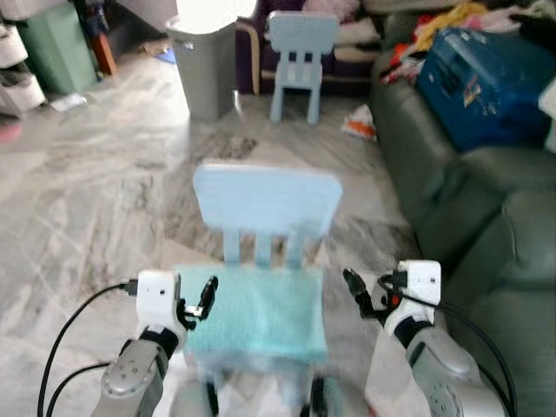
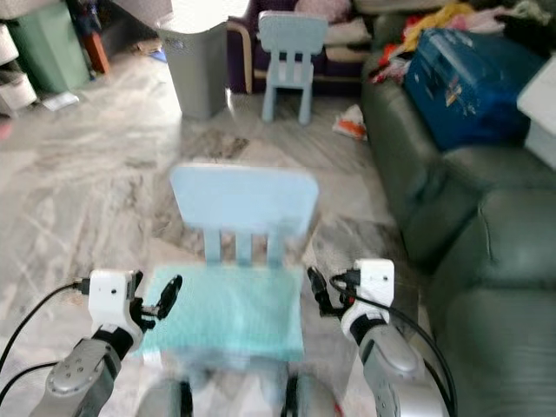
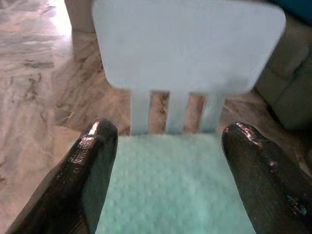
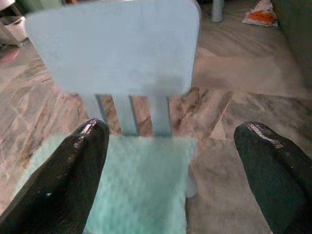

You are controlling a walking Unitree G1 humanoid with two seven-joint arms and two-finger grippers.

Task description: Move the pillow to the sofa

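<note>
The left tool [image 1: 207, 297] hung at the left edge of the pillow [image 1: 256, 313], its black fingers [image 3: 87, 180] spread wide in the left wrist view with the mint fabric showing between them; whether a fingertip touched the fabric could not be told. The right tool [image 1: 354, 288] stood just beside the pillow's right edge, its fingers [image 4: 73, 175] also spread wide and gripping nothing, one over the fabric and the other over the marble floor [image 1: 104, 200]. The pillow, a fuzzy mint-green cushion, lay flat on the seat of a pale blue child's chair [image 1: 267, 201] directly in front of the robot, covering the seat up to the slats of the backrest. The dark green sofa [image 1: 486, 234] stood to the right, apart from the chair, with a blue bag [image 1: 486, 82] on it. A second blue chair [image 1: 300, 52] and a grey bin [image 1: 204, 61] stood farther back. The head views were blurred; the pillow's near edge and the chair legs were hard to make out, and both arms were cut off at the bottom edge
</note>
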